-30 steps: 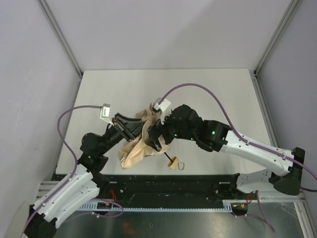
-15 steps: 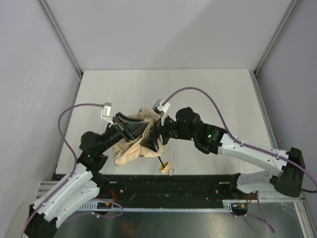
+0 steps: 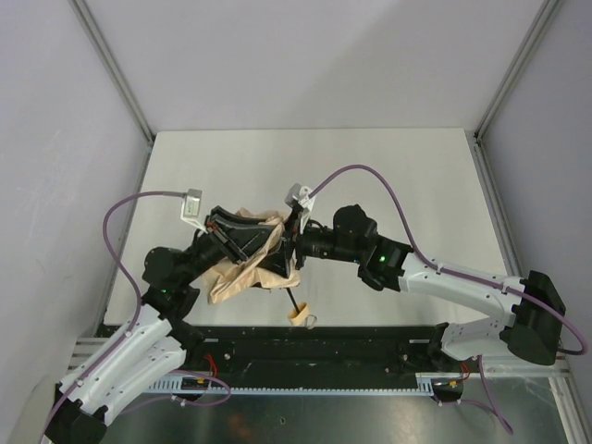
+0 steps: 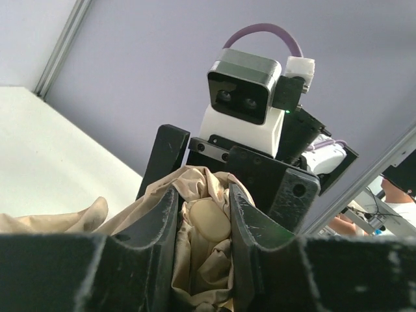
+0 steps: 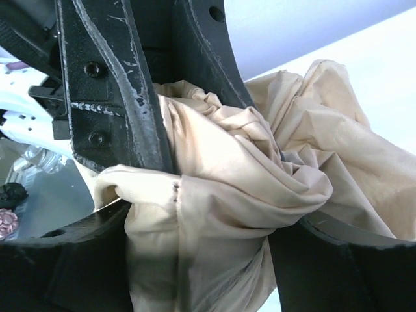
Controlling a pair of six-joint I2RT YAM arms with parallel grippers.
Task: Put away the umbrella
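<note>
The umbrella (image 3: 242, 274) is a crumpled beige-tan bundle held just left of the table's middle. Its thin black shaft (image 3: 290, 301) runs down to the pale wooden handle (image 3: 301, 316) near the front edge. My left gripper (image 3: 252, 242) is shut on the umbrella's fabric; in the left wrist view (image 4: 203, 235) the cloth and a pale rounded tip fill the gap between its fingers. My right gripper (image 3: 283, 257) is closing on the same bundle from the right; in the right wrist view the fabric (image 5: 214, 214) is bunched between its fingers. The two grippers are close together, facing each other.
The white table (image 3: 398, 176) is walled by grey panels on three sides. A black rail (image 3: 314, 347) with the arm bases runs along the front edge. Purple cables (image 3: 370, 176) arc above both arms.
The right gripper has shifted left with the umbrella. The handle has swung left and slightly toward the front edge. The right arm has stretched further left.
</note>
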